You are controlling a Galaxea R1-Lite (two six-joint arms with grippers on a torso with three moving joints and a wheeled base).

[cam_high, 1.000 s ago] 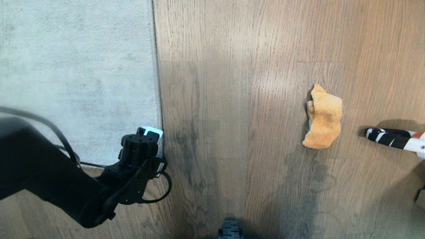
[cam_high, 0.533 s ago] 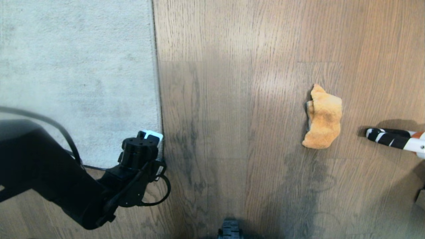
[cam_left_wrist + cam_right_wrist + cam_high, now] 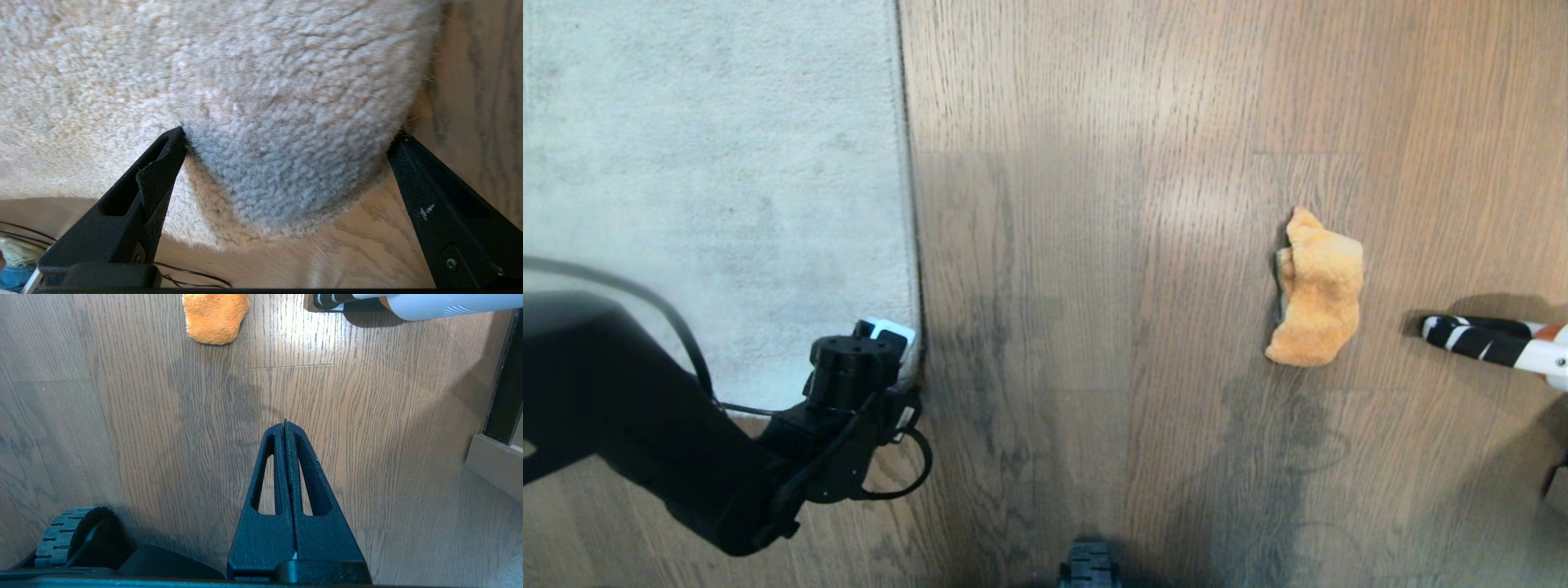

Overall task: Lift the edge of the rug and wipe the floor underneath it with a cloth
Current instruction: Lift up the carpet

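The light grey rug (image 3: 711,180) covers the left of the wood-grain floor (image 3: 1094,245). My left gripper (image 3: 900,351) is down at the rug's near rounded corner. In the left wrist view it (image 3: 289,134) stands wide open across that corner (image 3: 286,171), which bulges up between the fingers. One finger (image 3: 159,175) rests on the pile and the other (image 3: 412,171) is on the bare floor beside the edge. The orange cloth (image 3: 1316,290) (image 3: 214,316) lies crumpled on the floor to the right, apart from both grippers. My right gripper (image 3: 284,424) hangs shut and empty above the floor.
A black-and-white striped tool with a white body (image 3: 1494,341) (image 3: 408,304) lies on the floor just right of the cloth. My base wheel (image 3: 67,531) shows near the frame's edge. A dark upright and a pale skirting piece (image 3: 490,461) stand at the far right.
My left gripper has slid a little to the left against the rug's corner, and the corner has bunched up between its fingers. The cloth and the right gripper have not moved.
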